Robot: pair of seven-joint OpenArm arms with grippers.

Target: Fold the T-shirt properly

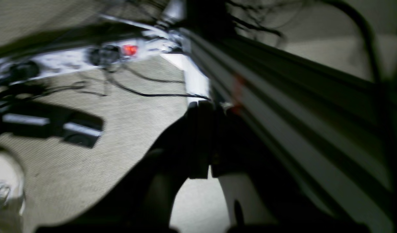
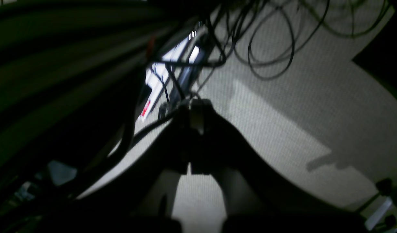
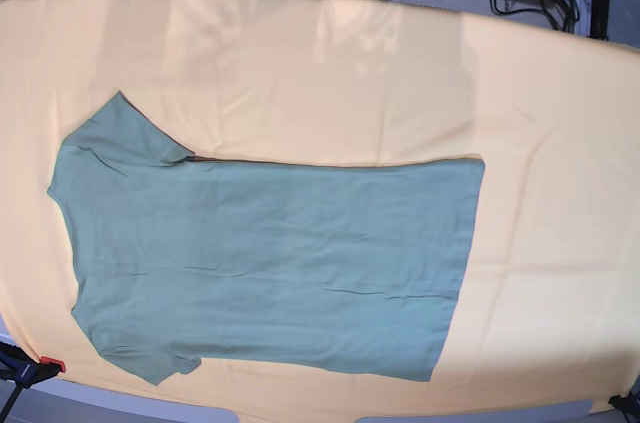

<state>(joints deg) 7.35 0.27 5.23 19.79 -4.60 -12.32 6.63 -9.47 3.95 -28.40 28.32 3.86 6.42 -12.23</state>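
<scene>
Soft sage-green T-shirt (image 3: 270, 253) — flat, unfolded — on smooth pale orange-yellow cloth (image 3: 400, 73)

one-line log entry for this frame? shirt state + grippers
T-shirt: flat, unfolded on orange-yellow cloth | left gripper: shut, empty, off the table | right gripper: shut, empty, off the table

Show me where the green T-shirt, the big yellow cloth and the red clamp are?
T-shirt (image 3: 270, 263), base view, middle of its body.
Yellow cloth (image 3: 350, 73), base view, bare stretch above the shirt.
Red clamp (image 3: 50, 365), base view, its red tip at the cloth's lower left edge.
</scene>
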